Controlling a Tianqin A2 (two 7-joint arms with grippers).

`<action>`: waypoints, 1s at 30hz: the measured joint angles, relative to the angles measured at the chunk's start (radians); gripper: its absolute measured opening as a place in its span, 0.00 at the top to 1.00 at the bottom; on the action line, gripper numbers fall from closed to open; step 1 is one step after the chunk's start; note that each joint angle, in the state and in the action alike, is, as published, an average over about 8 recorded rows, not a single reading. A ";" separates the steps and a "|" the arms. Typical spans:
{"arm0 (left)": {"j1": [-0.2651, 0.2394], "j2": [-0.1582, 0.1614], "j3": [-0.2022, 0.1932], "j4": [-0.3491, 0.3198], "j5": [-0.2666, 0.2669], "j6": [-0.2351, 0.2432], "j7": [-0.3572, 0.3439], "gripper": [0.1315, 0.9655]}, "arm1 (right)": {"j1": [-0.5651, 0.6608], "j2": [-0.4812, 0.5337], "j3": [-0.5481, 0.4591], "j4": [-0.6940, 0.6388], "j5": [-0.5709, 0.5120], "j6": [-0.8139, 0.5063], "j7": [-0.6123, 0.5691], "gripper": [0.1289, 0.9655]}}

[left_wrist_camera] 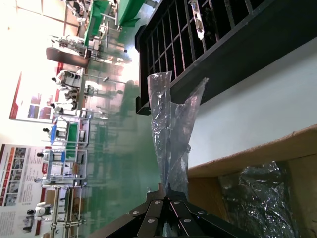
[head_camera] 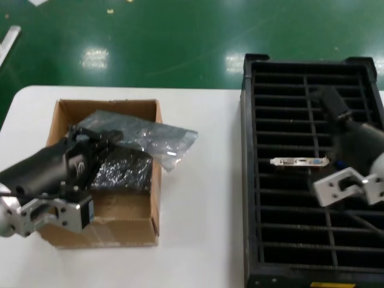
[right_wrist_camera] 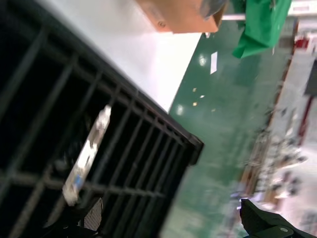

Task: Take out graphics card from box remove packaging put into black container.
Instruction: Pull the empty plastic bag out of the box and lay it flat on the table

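The brown box sits on the left of the white table. My left gripper hovers over it, shut on the packaging, a smoky translucent film bag that reaches out past the box's right wall. In the left wrist view the packaging runs straight out from the closed fingertips. The graphics card stands in a slot of the black container, only its silvery bracket with blue and white ports showing. My right gripper is above the container, to the right of the card, open and empty. The card's bracket lies apart from the right gripper.
Glossy dark film bundles lie inside the box under my left arm. The container's thin dividers fill two columns. The table's white top separates box and container. Green floor lies beyond the table's far edge.
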 joint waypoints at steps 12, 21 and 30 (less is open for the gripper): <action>0.000 0.000 0.000 0.000 0.000 0.000 0.000 0.99 | -0.091 0.110 0.088 -0.022 -0.196 0.308 -0.098 0.00; -0.022 0.025 -0.009 -0.016 0.013 0.041 -0.059 0.99 | -0.117 0.103 0.144 -0.046 -0.255 0.355 -0.092 0.00; -0.175 0.281 -0.153 0.000 -0.012 0.366 -0.415 0.99 | -0.116 0.103 0.144 -0.045 -0.255 0.355 -0.092 0.00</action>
